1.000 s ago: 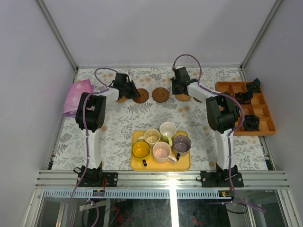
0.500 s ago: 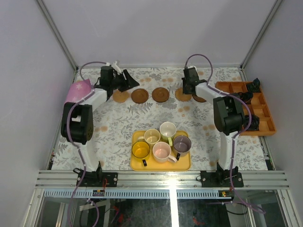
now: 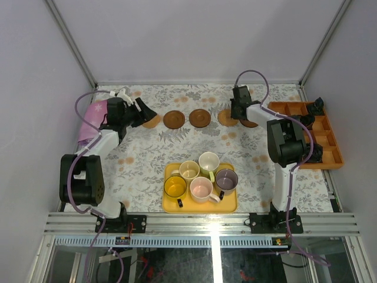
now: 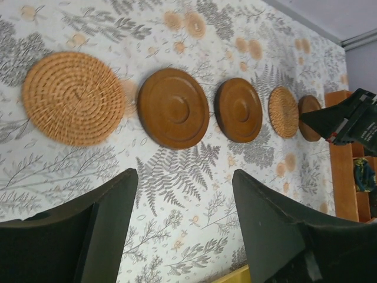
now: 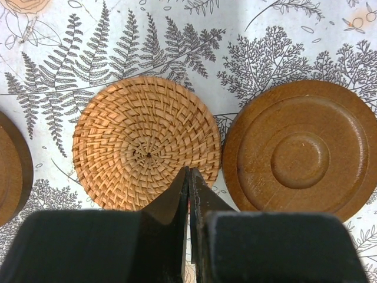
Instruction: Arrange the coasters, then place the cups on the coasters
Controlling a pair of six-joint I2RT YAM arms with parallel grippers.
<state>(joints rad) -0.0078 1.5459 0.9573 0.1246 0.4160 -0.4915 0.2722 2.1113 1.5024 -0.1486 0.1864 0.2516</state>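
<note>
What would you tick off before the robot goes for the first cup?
1. All five coasters in a row, nothing on them: ok.
2. All five cups upright on the tray: ok.
3. Is the left hand open and empty: ok.
4. Is the right hand open for a grasp: not ok, it is shut.
5. Is the right hand lifted off the woven coaster under its tip: cannot tell.

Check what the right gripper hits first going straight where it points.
Likely the woven tan round coaster: the shut right gripper aims at its near edge. The dark brown wooden disc lies beside that line. Gap unclear.
</note>
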